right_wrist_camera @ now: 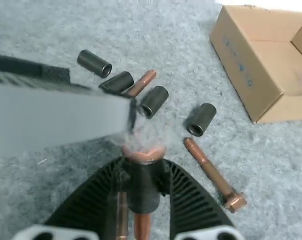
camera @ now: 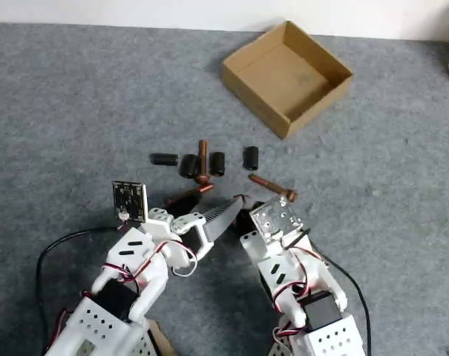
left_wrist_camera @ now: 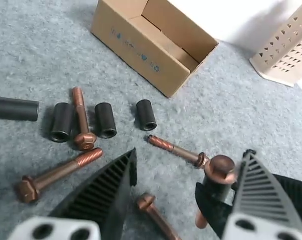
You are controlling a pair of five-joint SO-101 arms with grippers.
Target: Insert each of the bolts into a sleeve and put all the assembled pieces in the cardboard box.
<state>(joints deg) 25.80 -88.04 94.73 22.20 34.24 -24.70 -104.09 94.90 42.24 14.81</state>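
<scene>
One bolt sleeved and held, four sleeves loose

One black cylindrical sleeve (right_wrist_camera: 142, 192) sits clenched in the right tool (right_wrist_camera: 143, 167), with a copper-coloured hex-head bolt (right_wrist_camera: 143, 152) through it: the head is above the sleeve and the shank pokes out below. The left tool (left_wrist_camera: 190, 152) is released, its ribbed black fingers (left_wrist_camera: 108, 192) spread wide. One of them is just beside the held piece and the other is on the far side of it. Past both tools, four loose black sleeves (camera: 218, 163) lie in a rough row on the grey carpeted table (camera: 76, 111). One loose copper bolt (left_wrist_camera: 81, 117) lies between two of them, its head touching neither. Other loose bolts (left_wrist_camera: 58, 172) lie nearer the tools, one of them (left_wrist_camera: 175, 150) close to the held piece. The open brown cardboard box (camera: 254, 100) stands well apart, beyond the row of sleeves.
</scene>
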